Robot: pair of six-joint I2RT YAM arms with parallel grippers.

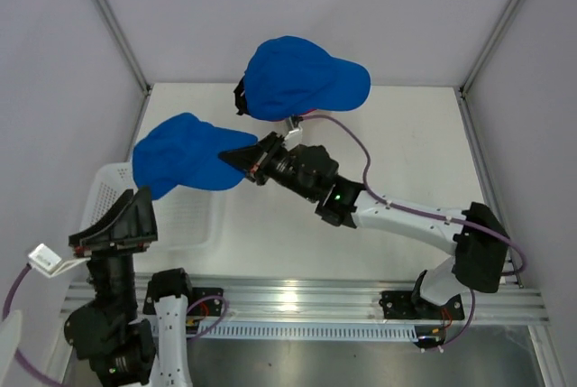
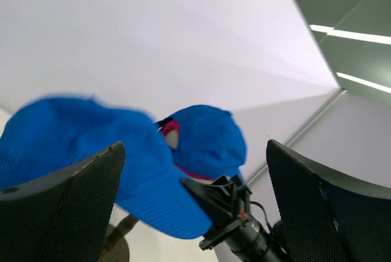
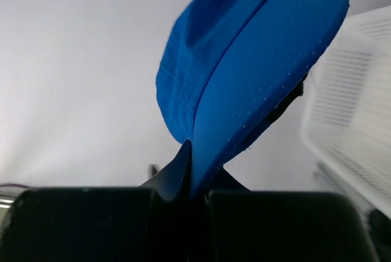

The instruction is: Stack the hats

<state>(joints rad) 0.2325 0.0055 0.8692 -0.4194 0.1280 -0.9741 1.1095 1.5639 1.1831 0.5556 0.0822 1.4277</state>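
Your right gripper [image 1: 255,161] sits just left of centre in the top view, its jaws shut tight on the brim of a blue cap [image 1: 180,157]. The wrist view shows the brim's edge pinched between the fingers while the crown rises above them. That cap hangs in the air to the left of the jaws, over the far corner of the white basket [image 1: 194,220]. Your left gripper [image 1: 126,216] stands at the lower left of the frame with its jaws spread wide and nothing between them. The held cap is above and beyond its fingers, not touching them. A second blue cap [image 1: 302,76] sits raised at the upper centre, brim pointing right, with the thin edge of a pink cap [image 2: 170,129] showing under it.
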